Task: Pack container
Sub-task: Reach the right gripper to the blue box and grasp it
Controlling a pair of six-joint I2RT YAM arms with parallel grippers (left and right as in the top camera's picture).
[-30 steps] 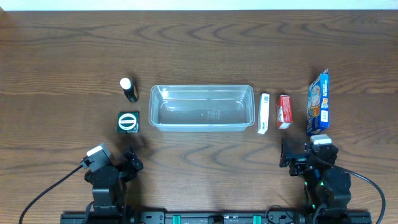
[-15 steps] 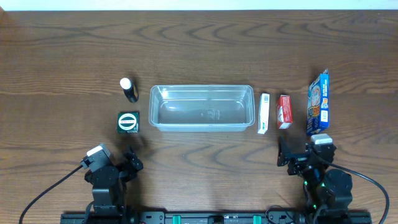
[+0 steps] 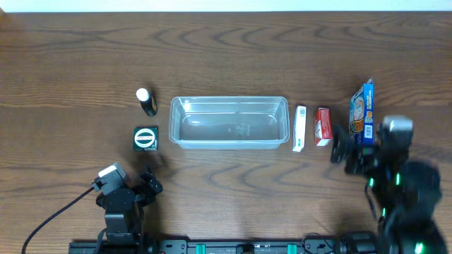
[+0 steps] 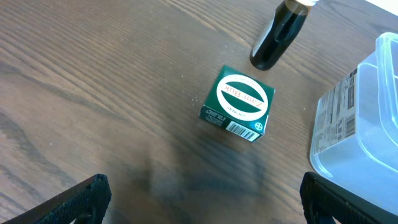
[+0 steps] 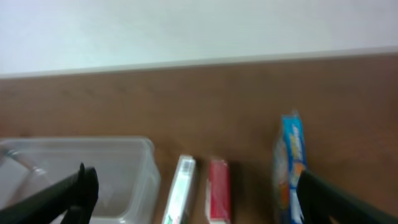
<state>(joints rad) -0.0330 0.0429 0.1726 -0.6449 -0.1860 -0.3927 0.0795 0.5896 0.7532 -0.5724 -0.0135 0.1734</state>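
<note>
The clear plastic container (image 3: pixel 229 123) sits mid-table with nothing in it; it also shows in the left wrist view (image 4: pixel 367 124) and the right wrist view (image 5: pixel 81 171). Left of it stand a green box (image 3: pixel 146 137) (image 4: pixel 238 104) and a dark bottle with a white cap (image 3: pixel 145 101) (image 4: pixel 280 32). Right of it lie a white box (image 3: pixel 300 128) (image 5: pixel 179 190), a red box (image 3: pixel 323 126) (image 5: pixel 217 190) and a blue box (image 3: pixel 361 116) (image 5: pixel 290 165). My left gripper (image 3: pixel 145 185) (image 4: pixel 202 205) is open and empty near the front edge. My right gripper (image 3: pixel 353 152) (image 5: pixel 193 205) is open, raised near the blue box.
The wooden table (image 3: pixel 226 49) runs back to a white wall (image 5: pixel 186 31). Cables trail from both arms at the front edge.
My right arm has risen and moved back toward the blue and red boxes. The left arm and all objects have not moved.
</note>
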